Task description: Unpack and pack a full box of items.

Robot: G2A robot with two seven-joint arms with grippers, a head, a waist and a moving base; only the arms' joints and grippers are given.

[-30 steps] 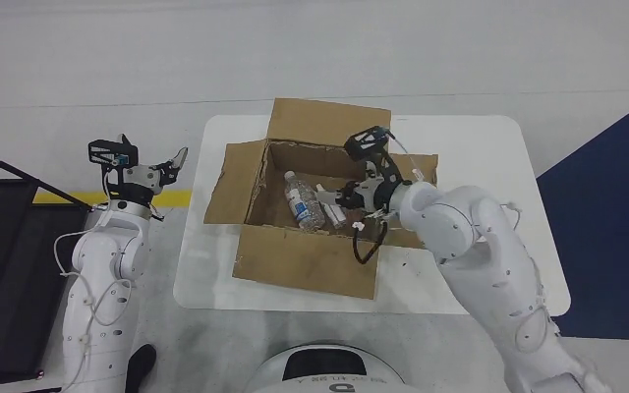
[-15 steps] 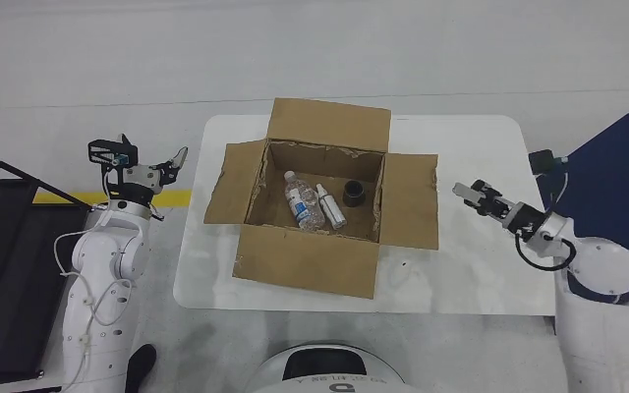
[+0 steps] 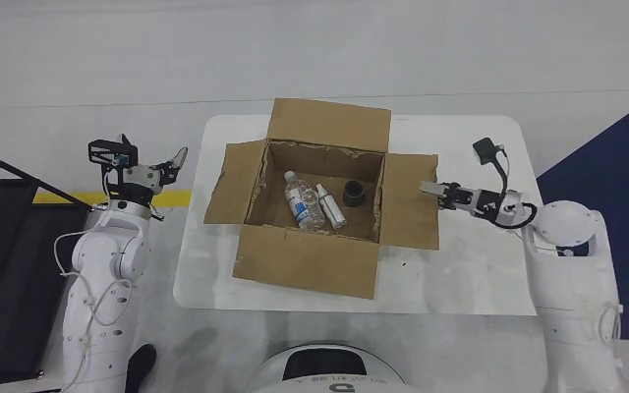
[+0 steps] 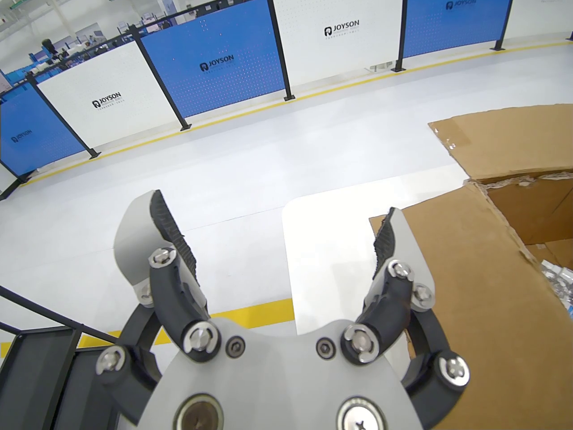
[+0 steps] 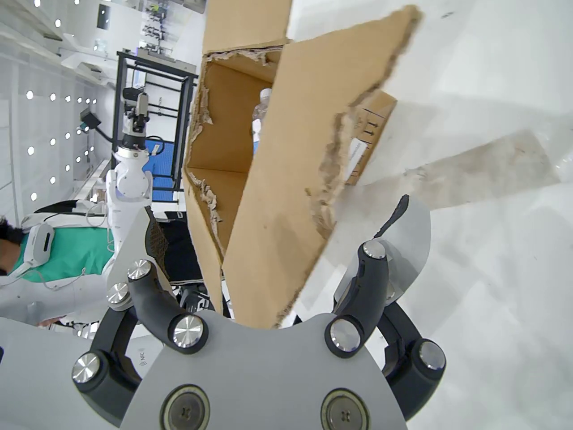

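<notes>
1. The left gripper point(image 3: 154, 157) hangs beyond the left edge of the desk point(image 3: 472, 265), its fingers spread wide with nothing between them. Its wrist view cuts the box point(image 4: 470, 279) off at the frame edge.
2. The box point(image 3: 305, 260) is brown cardboard with torn rims. It sits open mid-desk with all four flaps folded outward.
3. Inside lie a clear water bottle point(image 3: 303, 201), a small white bottle point(image 3: 331, 206) just beside it, and a dark round item point(image 3: 354, 195) too small to identify.
4. The right gripper point(image 3: 425, 187) is at the outer edge of the right flap point(image 3: 410, 201), jaws apart around it. I cannot tell whether they touch it. In its wrist view the flap hides most of the interior.
</notes>
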